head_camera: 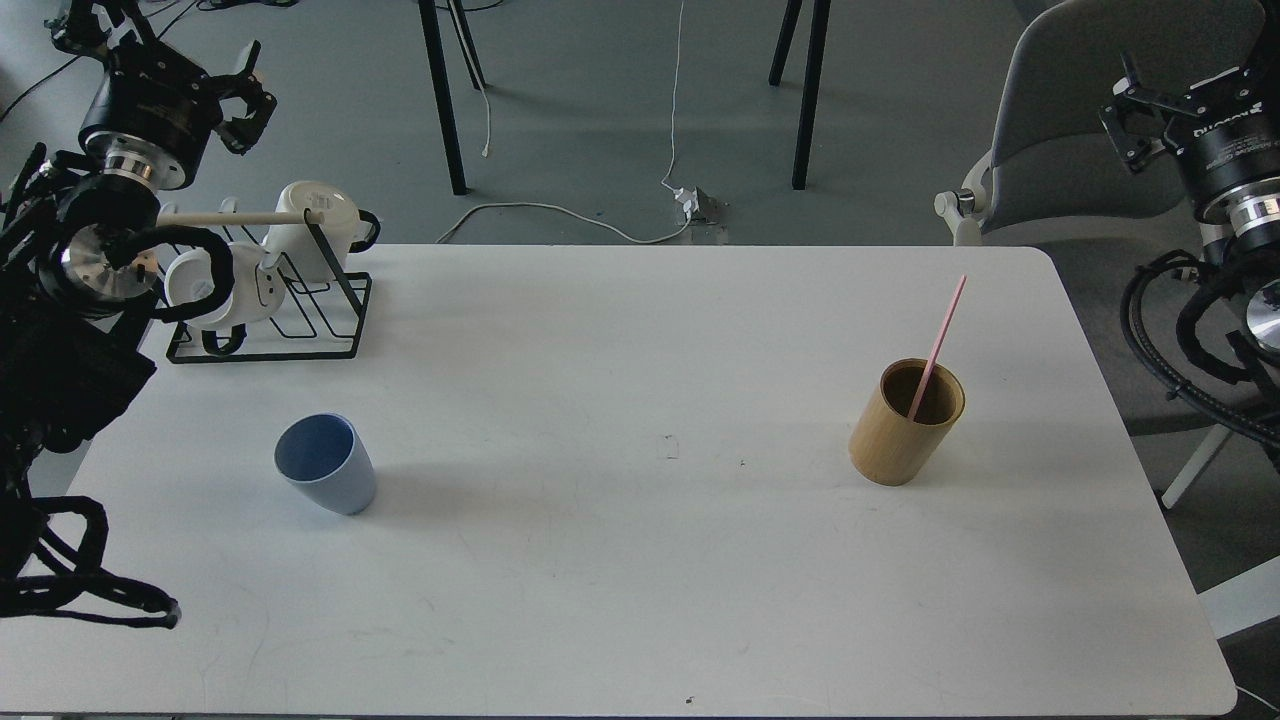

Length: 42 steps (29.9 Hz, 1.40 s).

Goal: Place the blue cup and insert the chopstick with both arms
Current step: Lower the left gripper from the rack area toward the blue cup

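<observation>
The blue cup (pixel 325 465) stands upright on the left part of the white table (pixel 640 600), with nothing in it. The pink chopstick (pixel 940 340) leans inside a tan bamboo cylinder cup (pixel 905 430) on the right part, its top pointing up and to the right. My left gripper (pixel 248 98) hangs open and empty above the table's far left corner, well away from the blue cup. My right gripper (pixel 1128 118) hovers off the table's far right corner, open and holding nothing, far from the chopstick.
A black wire rack (pixel 270 335) with white mugs (pixel 310 225) and a pale wooden rod stands at the table's far left corner, under my left arm. A grey chair (pixel 1080 120) sits beyond the far right corner. Cables and table legs lie on the floor behind.
</observation>
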Available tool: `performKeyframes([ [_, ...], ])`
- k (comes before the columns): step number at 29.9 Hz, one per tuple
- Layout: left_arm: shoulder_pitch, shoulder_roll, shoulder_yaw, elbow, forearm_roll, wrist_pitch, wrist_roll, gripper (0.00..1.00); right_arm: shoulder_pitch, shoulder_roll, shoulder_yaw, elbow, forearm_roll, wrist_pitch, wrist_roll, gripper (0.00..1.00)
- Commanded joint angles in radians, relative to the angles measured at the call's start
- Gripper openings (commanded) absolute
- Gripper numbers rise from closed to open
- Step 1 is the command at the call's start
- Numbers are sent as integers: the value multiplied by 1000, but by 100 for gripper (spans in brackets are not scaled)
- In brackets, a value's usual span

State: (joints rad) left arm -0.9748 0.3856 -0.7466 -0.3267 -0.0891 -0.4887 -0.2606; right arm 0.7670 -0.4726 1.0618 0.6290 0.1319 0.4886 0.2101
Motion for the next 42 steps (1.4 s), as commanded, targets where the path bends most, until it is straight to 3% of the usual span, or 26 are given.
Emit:
performKeyframes([
  [1,1,-1,-7,0,0,0,-2,99,2,0,-2,0,-1,0,0,100],
  [10,-1,5,7,-49,0,0,1,99,3,-7,1,15,-2,0,0,100],
  [19,4,257,194,-394,233,0,6,99,-6,-37,3,87,-2,-7,0,100],
  [27,18,556,210,-760,737,0,3,98,-8,-31,15,87,0,-4,2,100],
  [33,67,760,318,-1035,1225,0,4,96,-8,-26,17,87,0,-2,6,100],
  [39,111,815,432,-1055,1394,47,-5,95,-11,-26,17,86,0,-5,6,100],
  [42,116,817,478,-1046,1475,87,-29,95,-12,-31,17,83,0,-2,6,100],
])
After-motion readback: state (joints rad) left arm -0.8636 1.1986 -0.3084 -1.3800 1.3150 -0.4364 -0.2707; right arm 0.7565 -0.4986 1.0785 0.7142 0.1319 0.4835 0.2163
